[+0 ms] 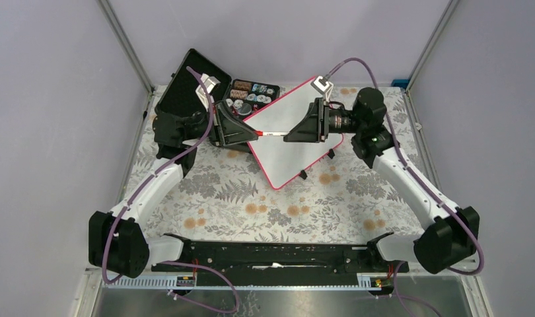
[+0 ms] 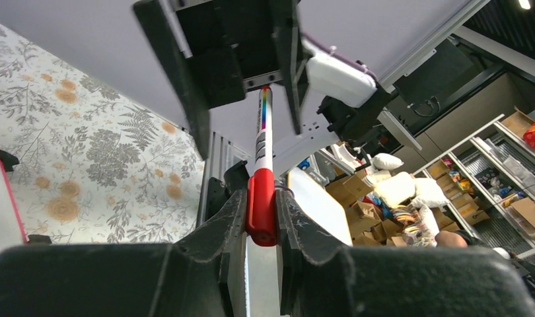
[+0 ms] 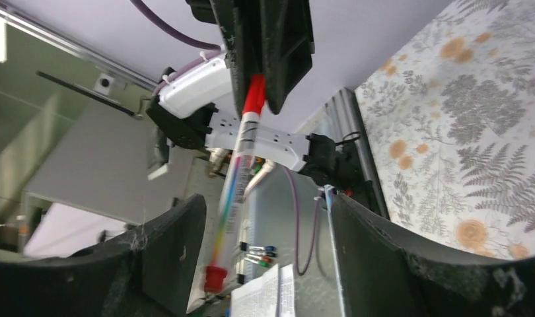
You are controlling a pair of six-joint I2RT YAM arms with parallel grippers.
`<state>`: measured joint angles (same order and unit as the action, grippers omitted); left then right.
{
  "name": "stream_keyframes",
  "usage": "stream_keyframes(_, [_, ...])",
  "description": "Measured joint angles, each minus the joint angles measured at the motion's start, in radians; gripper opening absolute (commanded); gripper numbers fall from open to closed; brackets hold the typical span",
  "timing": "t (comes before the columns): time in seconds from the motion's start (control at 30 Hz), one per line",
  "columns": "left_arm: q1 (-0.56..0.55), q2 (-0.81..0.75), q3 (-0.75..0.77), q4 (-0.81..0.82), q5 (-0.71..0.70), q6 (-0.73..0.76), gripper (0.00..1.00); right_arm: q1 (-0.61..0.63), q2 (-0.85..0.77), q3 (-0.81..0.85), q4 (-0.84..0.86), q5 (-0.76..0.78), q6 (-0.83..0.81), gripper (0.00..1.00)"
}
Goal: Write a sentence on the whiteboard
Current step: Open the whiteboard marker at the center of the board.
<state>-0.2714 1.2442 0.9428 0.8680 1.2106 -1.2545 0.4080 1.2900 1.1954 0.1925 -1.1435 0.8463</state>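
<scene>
Black foam-lined case [image 1: 189,89] open at far left, contents not touched.

Left gripper [image 1: 249,132]: fingers nearly closed, clamped on the red cap [image 2: 261,210] of a marker [image 1: 270,134].

The marker is held level above the whiteboard [image 1: 285,162], which lies at an angle mid-table just beside the case.

Right gripper [image 1: 291,135]: jaws wide apart around the marker's tail, gripping nothing.

Board face blank as far as the top view shows. Judgement: cap not yet off, and the whole sentence is left to write.
</scene>
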Motion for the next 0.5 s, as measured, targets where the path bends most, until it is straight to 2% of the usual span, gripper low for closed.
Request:
stream_keyframes(0.1, [0.0,0.0,-0.005,0.054,-0.007,-0.042,0.0,-0.002,0.042,-0.086,0.287,-0.01,0.24,0.68])
stream_keyframes(0.2, [0.003,0.0,-0.005,0.072,-0.019,-0.057,0.0,-0.002,0.074,-0.098,0.422,-0.013,0.362,0.62])
stream_keyframes(0.33, [0.003,0.0,-0.005,0.065,-0.026,-0.055,0.0,-0.002,0.075,-0.097,0.511,-0.009,0.433,0.53])
stream_keyframes(0.5, [0.002,0.001,-0.005,-0.027,-0.039,0.007,0.0,-0.002,0.075,-0.097,0.523,-0.008,0.447,0.47])
